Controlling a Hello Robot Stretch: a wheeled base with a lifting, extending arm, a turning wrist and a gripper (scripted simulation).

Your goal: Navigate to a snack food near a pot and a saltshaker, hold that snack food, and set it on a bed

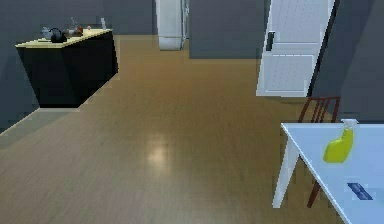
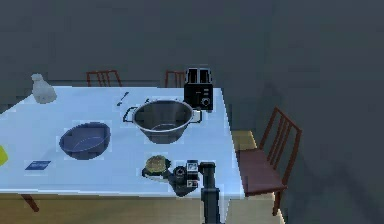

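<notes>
Two cameras show one pale blue-white bench (image 2: 118,168). In the arm side view, a small round tan lump (image 2: 155,164) lies at its near edge, right of the middle. It is too small to name with certainty. The dark two-fingered claw (image 2: 172,171) sits just right of this lump at the end of the dark square arm (image 2: 211,198). Because the lump lies on the bench right by the fingers, I cannot tell whether the claw has hold of anything.

Farther back, near the middle of the bench, stands a wide steel pot with side handles (image 2: 163,118). A blue-grey round bowl (image 2: 85,140) sits to its left. A small white bottle-shaped shaker (image 2: 41,90) is at the far left corner, and a black boxy toaster (image 2: 199,88) is at the far right corner. A flat blue card (image 2: 38,165) lies near the left front. A red-brown wooden chair (image 2: 272,150) stands off the bench's right end.

In the forward view, a yellow spray bottle (image 1: 342,143) stands on the same bench at the right. Across the brown wooden floor (image 1: 170,130), a black cabinet with a yellow top (image 1: 70,62) sits at the far left, and a white panelled door (image 1: 295,50) is at the far right.
</notes>
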